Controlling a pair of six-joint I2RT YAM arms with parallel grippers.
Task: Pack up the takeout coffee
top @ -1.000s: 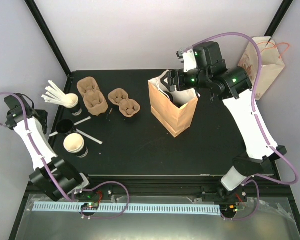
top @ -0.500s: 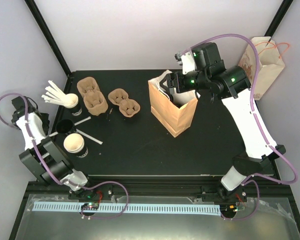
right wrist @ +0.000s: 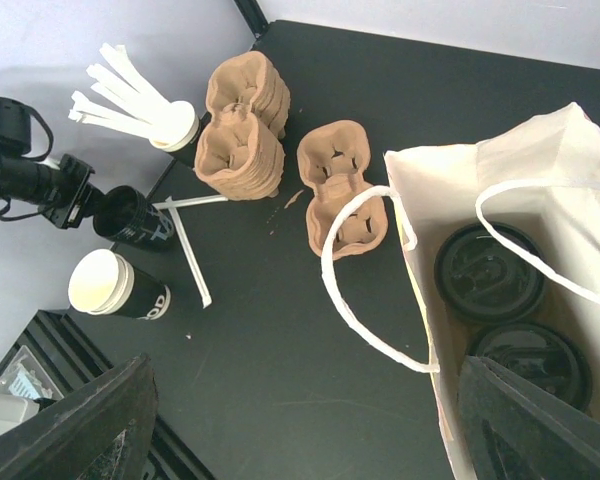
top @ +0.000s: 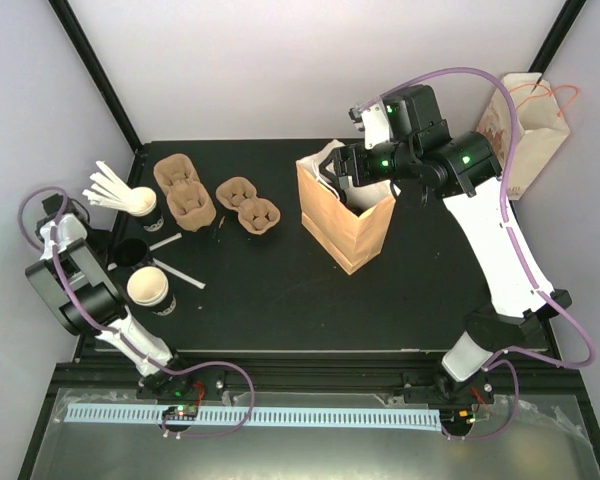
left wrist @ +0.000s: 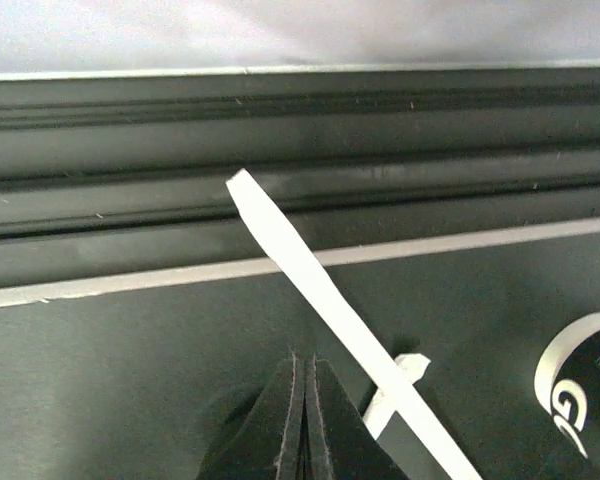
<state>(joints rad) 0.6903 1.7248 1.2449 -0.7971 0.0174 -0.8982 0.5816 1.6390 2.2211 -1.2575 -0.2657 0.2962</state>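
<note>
A coffee cup (top: 147,288) with a dark printed wall and a cream top stands at the table's front left; it also shows in the right wrist view (right wrist: 105,283). Two cups with black lids (right wrist: 487,272) (right wrist: 528,360) stand inside the open brown bag (top: 345,225). My right gripper (top: 337,165) hangs open and empty over the bag's mouth (right wrist: 310,445). My left gripper (top: 85,238) is shut and empty, low over the table's left edge (left wrist: 305,420), beside a white stirrer (left wrist: 320,290).
A black cup (top: 130,253) and a cup holding white stirrers (top: 143,203) stand at far left. A stack of brown cup carriers (top: 185,190) (top: 248,205) and a single carrier lie behind. A second paper bag (top: 525,120) stands off the table's back right. Loose stirrers (top: 175,272) lie near the cups.
My left arm has folded back, its elbow moving away from the front edge, and its gripper has stayed by the left edge. My right gripper shifted slightly over the bag, then held still.
</note>
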